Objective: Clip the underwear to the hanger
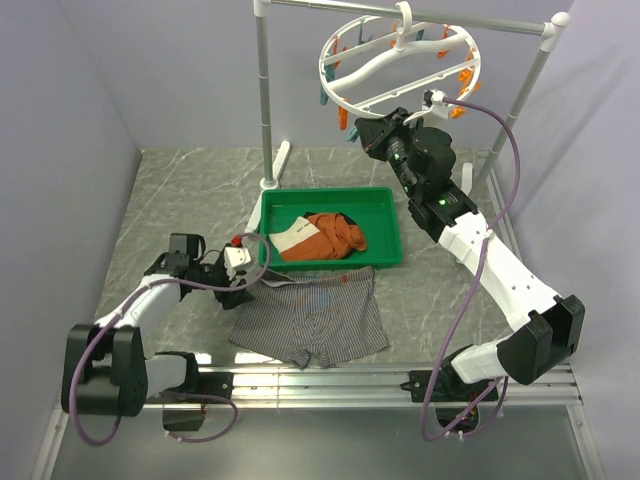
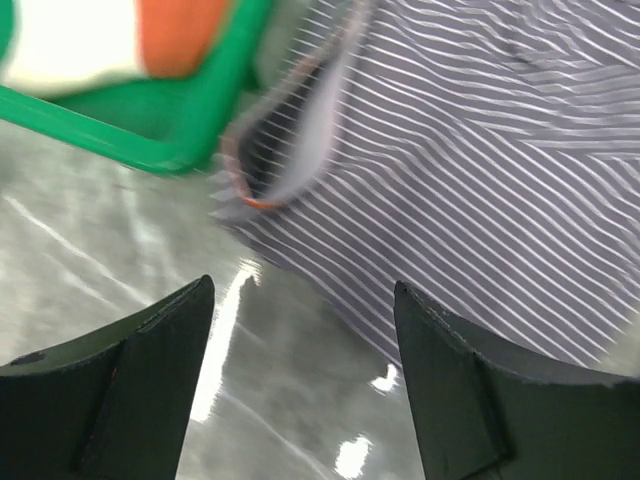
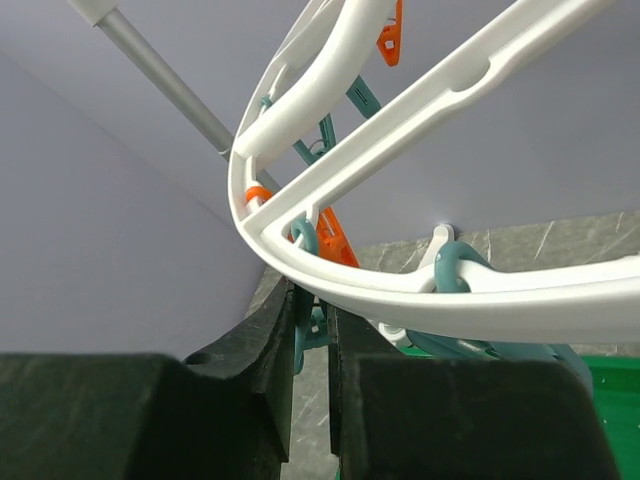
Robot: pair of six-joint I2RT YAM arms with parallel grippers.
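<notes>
Left gripper [image 2: 302, 290], wide open and empty, hovers nearer the underwear [image 1: 310, 320], lying flat on the worktop [image 1: 170, 200] just right of it; right gripper [image 3: 312, 312], nearly closed, pinches a teal pin [image 3: 318, 326] on the hanger [image 3: 420, 295].

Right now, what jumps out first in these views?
The white ring hanger hanging top right, with the right gripper closed on a teal clothespin under its rim. Below, the striped underwear lies flat by the green tray's near edge, the left gripper open at its corner.
</notes>
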